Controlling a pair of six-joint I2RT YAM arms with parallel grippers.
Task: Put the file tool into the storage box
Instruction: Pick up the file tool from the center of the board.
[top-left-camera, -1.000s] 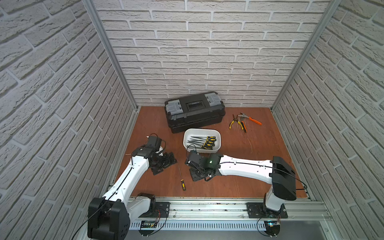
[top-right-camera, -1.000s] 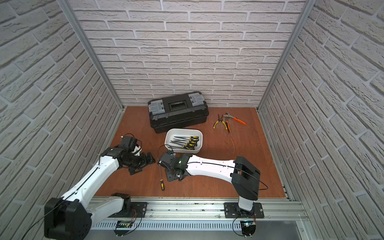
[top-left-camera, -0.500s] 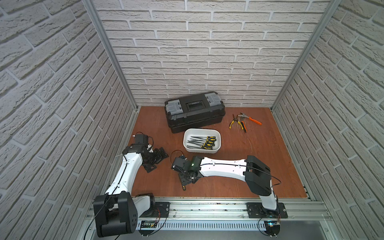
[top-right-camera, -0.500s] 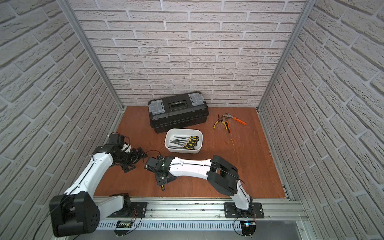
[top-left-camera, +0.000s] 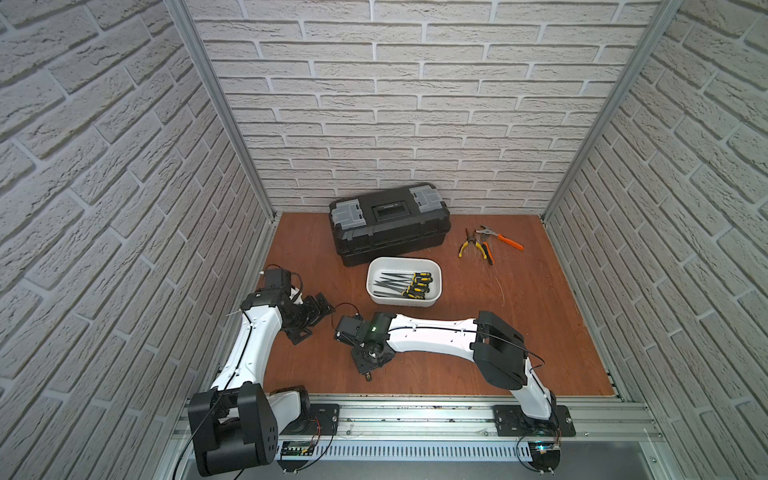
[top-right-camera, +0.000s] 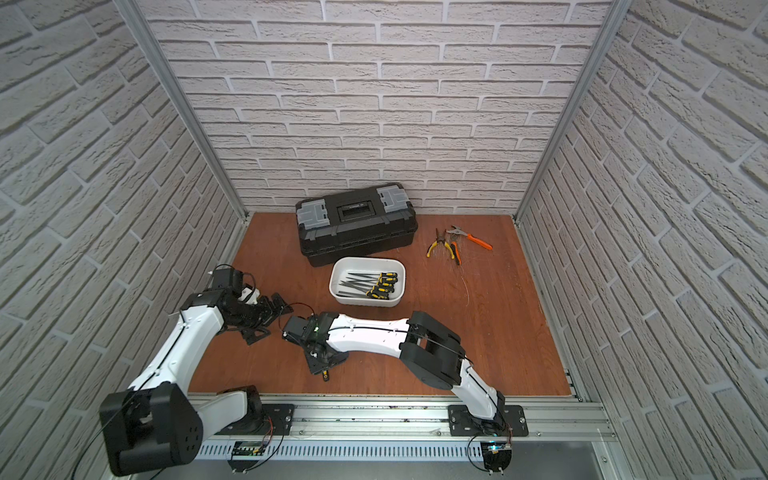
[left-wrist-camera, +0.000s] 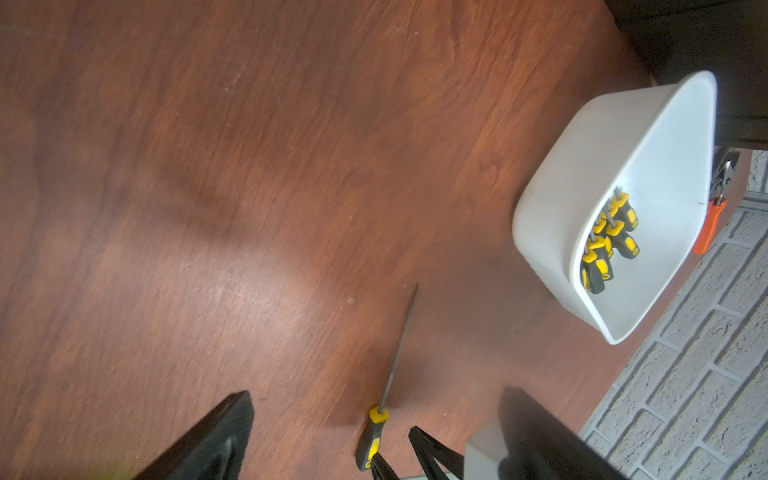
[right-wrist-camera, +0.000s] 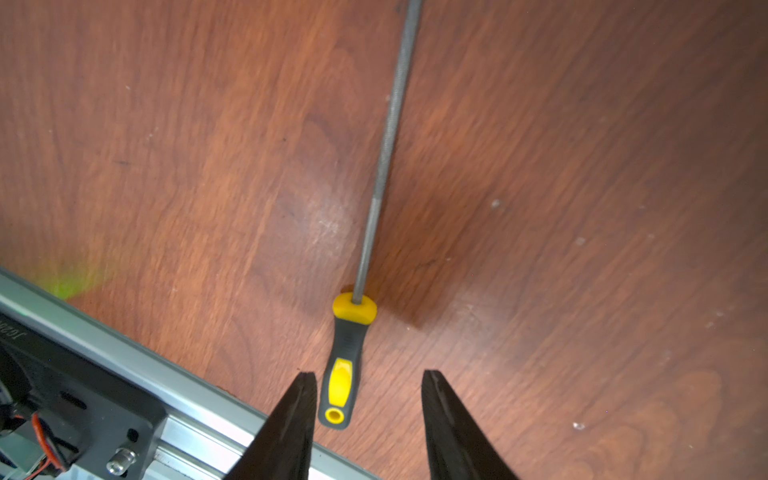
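Your right arm reaches low across the front of the table, wrist bent down, and the right gripper (right-wrist-camera: 369, 373) straddles the file tool (right-wrist-camera: 345, 365) with its jaws narrowly parted. One finger is just beside the handle and nothing is gripped. The file lies flat on the wood near the front rail, well apart from the storage box (top-left-camera: 405, 301). Your left arm leans in from its base, and the left gripper (left-wrist-camera: 375, 394) stands wide and empty. You have one loose file and one white box holding about five overlapping yellow-and-black-handled files. Behind it are one black toolbox (top-left-camera: 390, 232) and at least two pliers (top-left-camera: 471, 246)
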